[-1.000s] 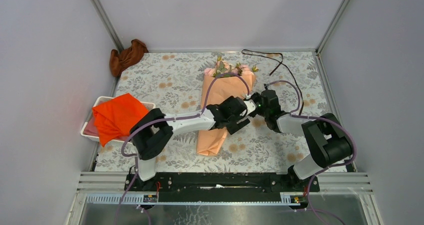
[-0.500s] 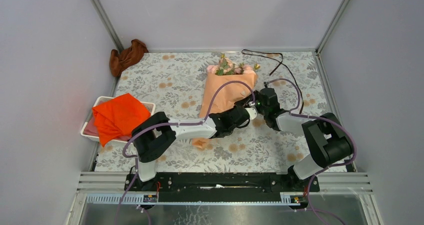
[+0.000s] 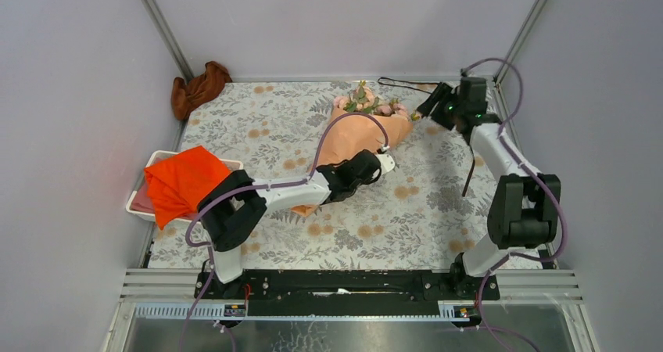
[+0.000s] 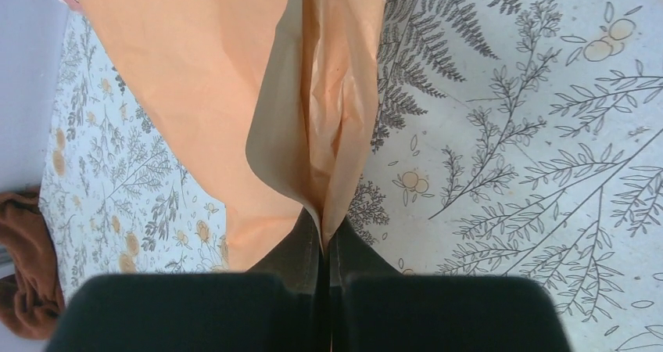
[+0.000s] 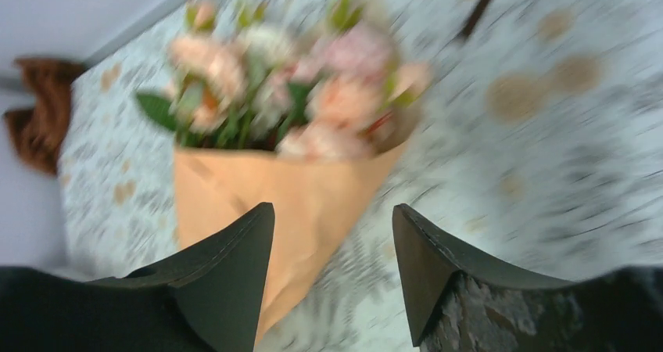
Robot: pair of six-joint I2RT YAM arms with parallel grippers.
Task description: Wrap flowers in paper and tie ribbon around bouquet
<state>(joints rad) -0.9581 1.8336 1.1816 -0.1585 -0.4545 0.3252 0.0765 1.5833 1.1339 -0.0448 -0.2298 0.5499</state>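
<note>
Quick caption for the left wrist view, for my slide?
Left gripper shut on a fold of the peach paper, fern-print tablecloth behind.

Left arm [image 3: 288, 195] and right arm [image 3: 500, 149]: each is showing white link shells between bulky black joint housings, with a purple cable [image 3: 360, 114] looping back from just behind the gripper. Left gripper [image 4: 324, 238] and right gripper [image 5: 332, 211]: both are wearing matte black, wedge-shaped fingers [image 5: 227, 266] tapering toward the tips. A green light [image 3: 446, 107] is glowing on the right wrist housing, directly behind its fingers.

Robot lab cell: plain grey walls [image 3: 336, 23], aluminium frame posts [image 3: 161, 25], black mounting rail [image 3: 344, 285] at table [image 3: 266, 125] edge.
</note>
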